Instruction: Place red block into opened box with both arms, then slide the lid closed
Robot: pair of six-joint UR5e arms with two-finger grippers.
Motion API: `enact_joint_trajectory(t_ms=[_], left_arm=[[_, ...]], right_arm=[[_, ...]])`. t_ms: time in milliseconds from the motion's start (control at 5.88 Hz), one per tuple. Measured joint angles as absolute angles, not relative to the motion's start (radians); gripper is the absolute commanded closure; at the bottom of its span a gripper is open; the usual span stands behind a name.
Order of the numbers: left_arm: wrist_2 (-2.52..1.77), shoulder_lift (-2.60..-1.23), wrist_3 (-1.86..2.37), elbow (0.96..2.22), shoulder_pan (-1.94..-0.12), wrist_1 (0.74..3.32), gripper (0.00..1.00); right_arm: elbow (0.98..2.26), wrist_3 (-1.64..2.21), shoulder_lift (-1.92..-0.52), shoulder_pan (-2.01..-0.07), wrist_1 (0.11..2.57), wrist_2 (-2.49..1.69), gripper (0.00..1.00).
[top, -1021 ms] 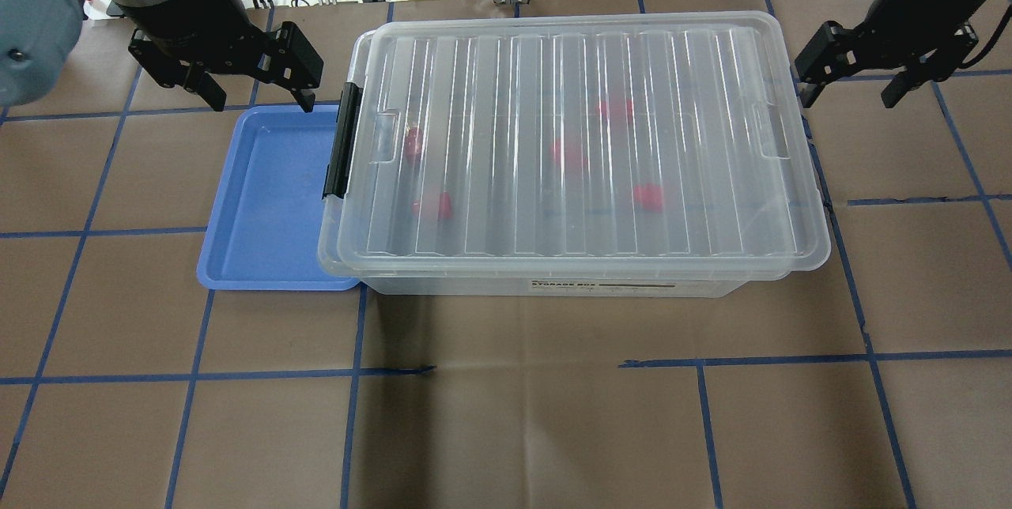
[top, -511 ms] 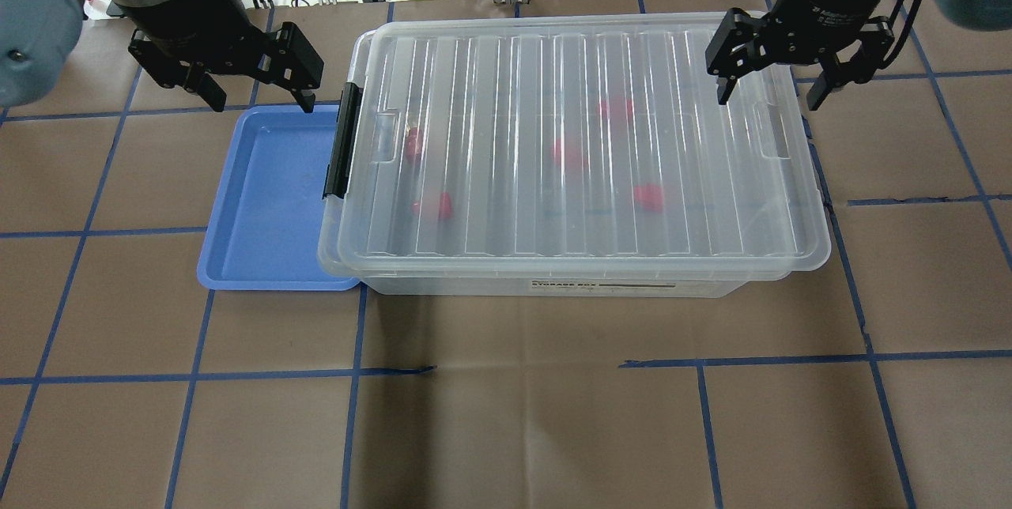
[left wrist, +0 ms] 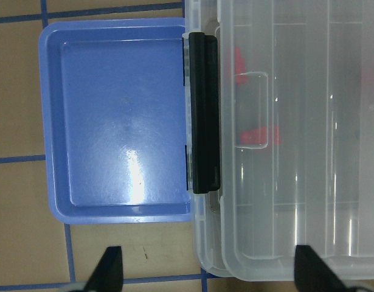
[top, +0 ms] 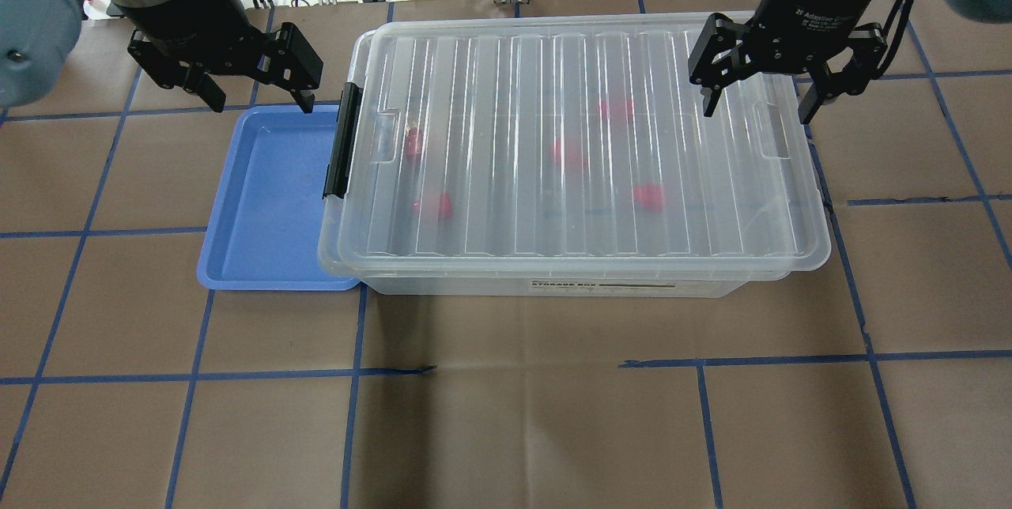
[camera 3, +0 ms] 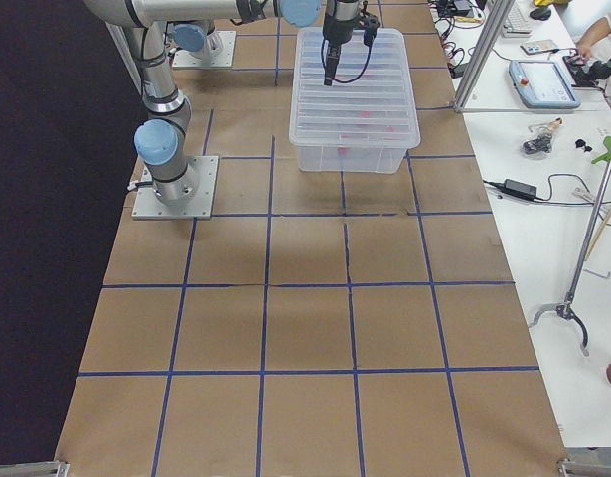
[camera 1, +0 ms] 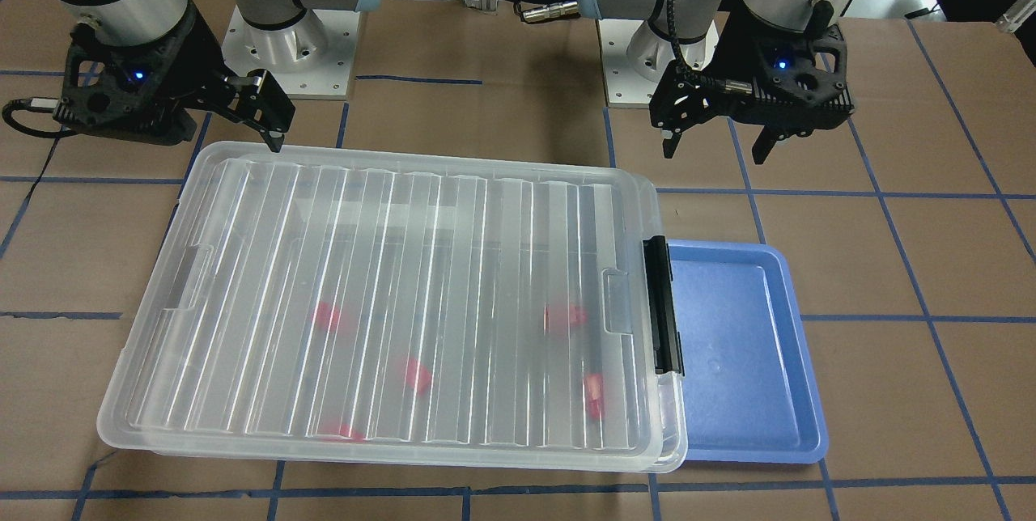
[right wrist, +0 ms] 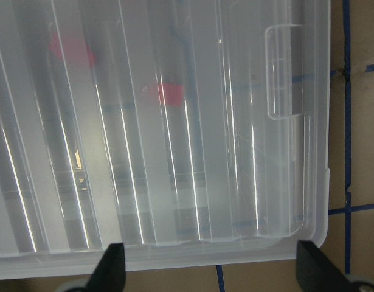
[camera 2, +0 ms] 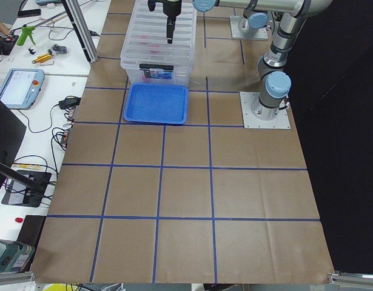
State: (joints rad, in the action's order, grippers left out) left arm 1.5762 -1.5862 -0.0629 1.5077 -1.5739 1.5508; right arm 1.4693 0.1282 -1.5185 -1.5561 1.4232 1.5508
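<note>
Lid [top: 585,177] on box [top: 474,286] | red blocks [top: 648,197] inside | left pincer [top: 261,102] spread | right pincer [top: 757,114] spread over lid

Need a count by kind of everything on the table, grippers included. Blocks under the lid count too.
Red blocks: 5, all in the box under the lid
Box: 1
Lid: 1
Blue tray: 1
Grippers: 2, left gripper and right gripper
Total: 10
</note>
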Motion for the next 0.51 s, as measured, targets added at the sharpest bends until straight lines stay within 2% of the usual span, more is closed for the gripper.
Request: enact_joint_trajectory(t_ms=[511], left_arm=[[1.575,-1.586,-0.063,1.508,-1.574,1.551,0.02]], right_arm=[[1.474,0.131,-1.527,-1.554,1.420,1.557,0.00]])
